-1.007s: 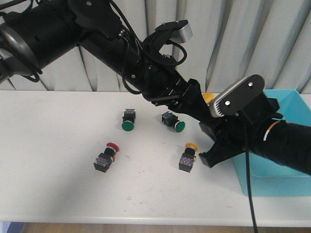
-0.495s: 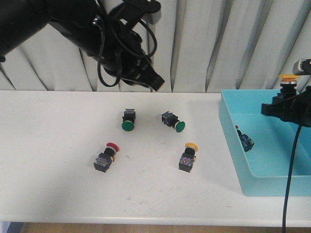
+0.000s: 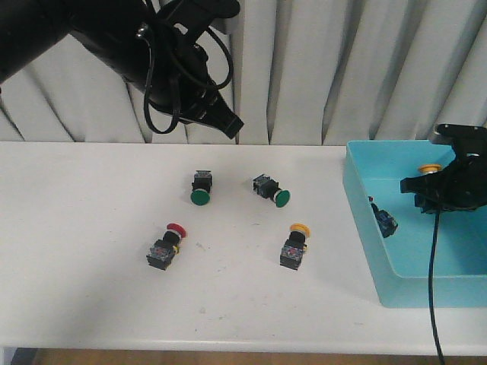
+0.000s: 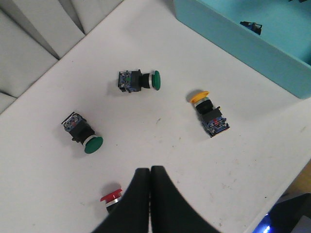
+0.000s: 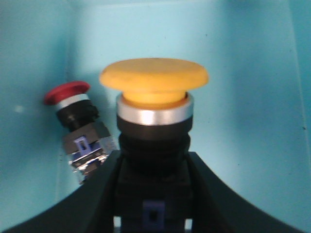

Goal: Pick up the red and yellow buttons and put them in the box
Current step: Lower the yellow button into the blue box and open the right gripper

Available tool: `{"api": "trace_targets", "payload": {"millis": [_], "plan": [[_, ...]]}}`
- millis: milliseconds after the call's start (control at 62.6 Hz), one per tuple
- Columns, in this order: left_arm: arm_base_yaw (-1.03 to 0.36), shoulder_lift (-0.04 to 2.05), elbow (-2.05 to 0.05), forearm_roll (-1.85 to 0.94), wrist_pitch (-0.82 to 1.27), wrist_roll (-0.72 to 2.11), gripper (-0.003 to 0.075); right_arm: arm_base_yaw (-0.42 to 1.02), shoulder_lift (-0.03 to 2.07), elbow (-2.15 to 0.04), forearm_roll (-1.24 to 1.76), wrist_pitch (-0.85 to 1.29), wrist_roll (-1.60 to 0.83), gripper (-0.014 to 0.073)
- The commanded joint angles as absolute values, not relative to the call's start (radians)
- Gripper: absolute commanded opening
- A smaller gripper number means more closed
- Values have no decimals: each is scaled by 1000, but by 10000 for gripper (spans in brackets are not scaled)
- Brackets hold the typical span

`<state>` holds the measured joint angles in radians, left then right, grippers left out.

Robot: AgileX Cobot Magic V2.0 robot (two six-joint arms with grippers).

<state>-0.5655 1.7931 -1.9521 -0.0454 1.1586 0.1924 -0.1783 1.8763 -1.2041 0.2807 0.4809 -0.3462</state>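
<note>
My right gripper (image 3: pixel 440 190) is shut on a yellow button (image 3: pixel 430 168) and holds it upright inside the light-blue box (image 3: pixel 364 220). In the right wrist view the jaws (image 5: pixel 154 194) clamp its black body (image 5: pixel 154 97); a red button (image 5: pixel 73 121) lies on the box floor beside it. On the table lie a red button (image 3: pixel 169 245) and a yellow button (image 3: pixel 295 245). My left gripper (image 3: pixel 230 124) is shut and empty, raised above the table's back. Its wrist view shows the closed gripper (image 4: pixel 149 170) above the red button (image 4: pixel 112 198), with the yellow button (image 4: pixel 210 112) farther off.
Two green-capped buttons (image 3: pixel 200 188) (image 3: pixel 272 190) lie on the white table behind the red and yellow ones; both show in the left wrist view (image 4: pixel 84 133) (image 4: pixel 140 80). A grey curtain hangs behind. The box stands at the table's right end.
My right gripper has carried the yellow button from beside the box to above the box and lowered it inside. My left arm has drawn back up and to the left.
</note>
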Motion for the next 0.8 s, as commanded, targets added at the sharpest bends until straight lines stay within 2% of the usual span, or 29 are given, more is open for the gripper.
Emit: {"api": "trace_targets", "payload": {"millis": [0, 192, 511, 623, 783], "plan": [[-567, 1741, -1978, -50, 1125, 182, -7, -185, 1883, -1277, 235, 486, -315, 55], [-567, 1741, -1978, -50, 1125, 182, -6, -185, 1965, -1335, 219, 532, -299, 151], [-567, 1741, -1978, -51, 1127, 182, -6, -185, 2017, -1352, 219, 492, -317, 395], [-567, 1741, -1978, -51, 1127, 182, -6, -185, 2006, -1373, 221, 511, -317, 433], [-567, 1741, -1978, -50, 1126, 182, -6, -185, 1945, -1412, 224, 573, -317, 437]]}}
